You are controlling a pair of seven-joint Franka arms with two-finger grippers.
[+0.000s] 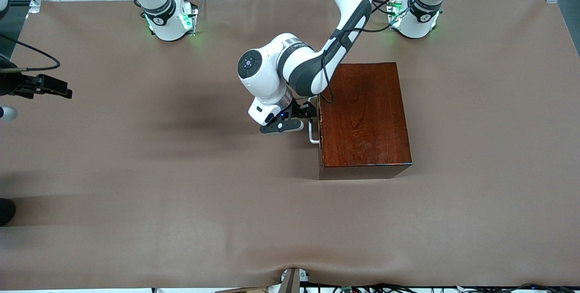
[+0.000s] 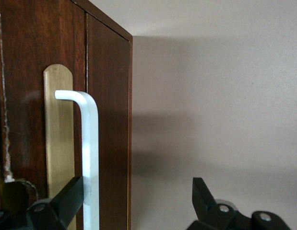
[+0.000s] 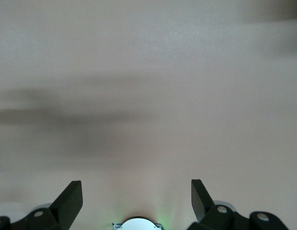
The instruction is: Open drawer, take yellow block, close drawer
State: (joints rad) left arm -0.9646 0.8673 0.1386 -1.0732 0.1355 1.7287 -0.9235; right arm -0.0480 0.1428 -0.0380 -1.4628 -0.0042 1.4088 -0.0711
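The dark reddish-brown wooden box point(image 1: 362, 116) stands in the middle of the table. Its drawer is shut, with the white bar handle point(image 1: 312, 126) on the side that faces the right arm's end. My left gripper point(image 1: 311, 112) is open at that handle. In the left wrist view the handle point(image 2: 90, 153) stands between the fingers of the left gripper point(image 2: 137, 188), close against one fingertip point(image 2: 71, 194) and well apart from the second. My right gripper point(image 3: 136, 187) is open and empty above bare table, moving. The yellow block is hidden.
The brown table cover point(image 1: 181, 184) spreads out all around the box. The two arm bases point(image 1: 170, 19) point(image 1: 414, 16) stand at the edge farthest from the front camera. A black device point(image 1: 43, 85) with a cable juts in at the right arm's end.
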